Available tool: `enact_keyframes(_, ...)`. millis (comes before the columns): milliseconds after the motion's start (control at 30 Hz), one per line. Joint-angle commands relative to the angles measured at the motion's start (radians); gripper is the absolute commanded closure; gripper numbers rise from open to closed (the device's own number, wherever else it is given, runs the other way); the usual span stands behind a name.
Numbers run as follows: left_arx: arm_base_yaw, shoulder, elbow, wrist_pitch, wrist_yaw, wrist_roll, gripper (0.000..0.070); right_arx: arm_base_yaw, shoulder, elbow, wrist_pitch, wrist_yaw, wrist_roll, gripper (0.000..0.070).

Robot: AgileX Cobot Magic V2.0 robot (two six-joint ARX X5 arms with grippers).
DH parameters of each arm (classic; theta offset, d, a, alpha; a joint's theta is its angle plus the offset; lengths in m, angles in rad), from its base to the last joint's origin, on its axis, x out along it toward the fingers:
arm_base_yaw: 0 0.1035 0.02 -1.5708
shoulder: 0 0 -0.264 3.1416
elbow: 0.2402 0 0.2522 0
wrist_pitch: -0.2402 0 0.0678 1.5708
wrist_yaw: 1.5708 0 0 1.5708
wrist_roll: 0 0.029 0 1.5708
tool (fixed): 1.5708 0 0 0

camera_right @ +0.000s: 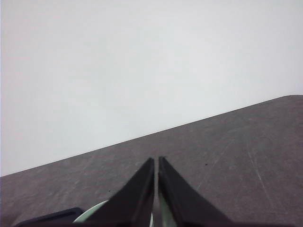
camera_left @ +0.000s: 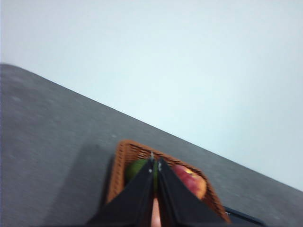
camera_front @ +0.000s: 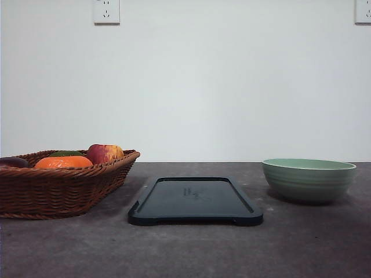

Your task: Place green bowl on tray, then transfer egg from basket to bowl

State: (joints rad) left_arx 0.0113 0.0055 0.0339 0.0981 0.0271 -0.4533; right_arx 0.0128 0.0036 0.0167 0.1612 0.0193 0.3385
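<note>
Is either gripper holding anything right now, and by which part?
Nothing is held. The left gripper and right gripper are both shut with nothing between the fingers; the green bowl sits untouched on the table.

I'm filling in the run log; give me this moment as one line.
green bowl: on table, right of tray | tray: bare | left pincer: shut | right pincer: shut

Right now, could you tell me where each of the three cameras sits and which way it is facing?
Front view: low at the table's near edge, facing the wall across basket, tray and green bowl.
Left wrist view: on the left arm, tilted, looking past the closed left gripper at the basket.
Right wrist view: on the right arm, looking past the closed right gripper over the bowl's rim.
Front and left wrist views share the basket and red apple.
</note>
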Motion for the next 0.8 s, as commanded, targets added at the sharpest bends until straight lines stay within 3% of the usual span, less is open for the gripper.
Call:
enact_keyframes(0,0.002,0.002,0.018,0.008,-0.006,0.051,0.0700,0.000,0.002,0.014,-0.002,0.001,0.009,0.0694)
enact_keyframes(333,0.002,0.199,0.241,-0.077,-0.004,0.123,0.0700,0.000,0.178,0.189,-0.073,-0.011,-0.067,0.0694)
enact_keyframes(600,0.002,0.505,0.444,-0.133,0.105,0.136,0.0700,0.000,0.484,0.389,-0.153,-0.113,-0.129,0.0694)
enact_keyframes(767,0.000,0.688,0.594,-0.247,0.128,0.230,0.0700,0.000,0.681,0.525,-0.243,-0.171,-0.174,0.0694)
